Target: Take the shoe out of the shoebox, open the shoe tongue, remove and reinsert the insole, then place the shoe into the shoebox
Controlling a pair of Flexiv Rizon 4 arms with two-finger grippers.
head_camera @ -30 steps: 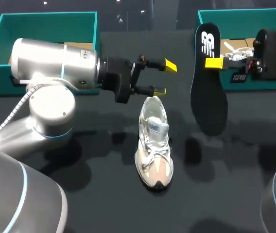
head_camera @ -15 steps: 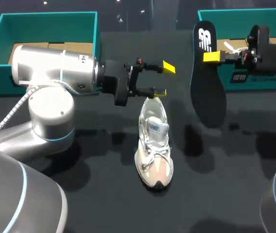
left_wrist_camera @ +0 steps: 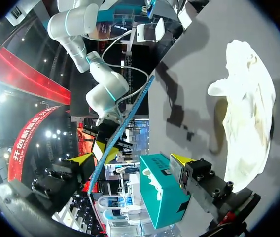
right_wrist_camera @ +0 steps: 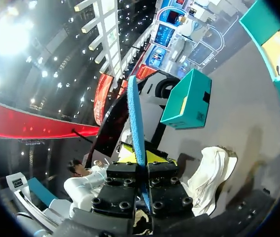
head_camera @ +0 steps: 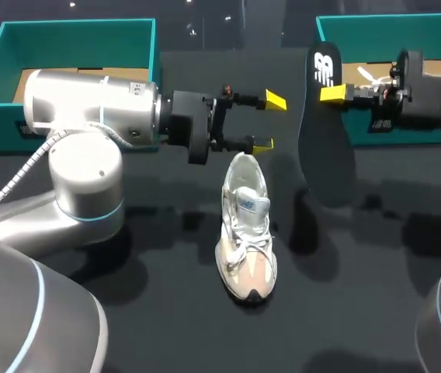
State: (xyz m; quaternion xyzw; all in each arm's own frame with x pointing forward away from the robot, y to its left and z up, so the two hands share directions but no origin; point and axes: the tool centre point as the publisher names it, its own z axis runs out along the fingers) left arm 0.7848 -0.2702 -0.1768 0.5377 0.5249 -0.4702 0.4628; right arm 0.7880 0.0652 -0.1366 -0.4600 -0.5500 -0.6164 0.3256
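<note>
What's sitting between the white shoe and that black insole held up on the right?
Nothing: the head view shows only bare table between the shoe and the insole.

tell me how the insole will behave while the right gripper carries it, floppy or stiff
Probably light: edge-on in the right wrist view the insole is a thin strip. Likely springy rather than limp: the right gripper pinches it near one end and the rest hangs nearly flat. It may bend when pressed into the shoe.
</note>
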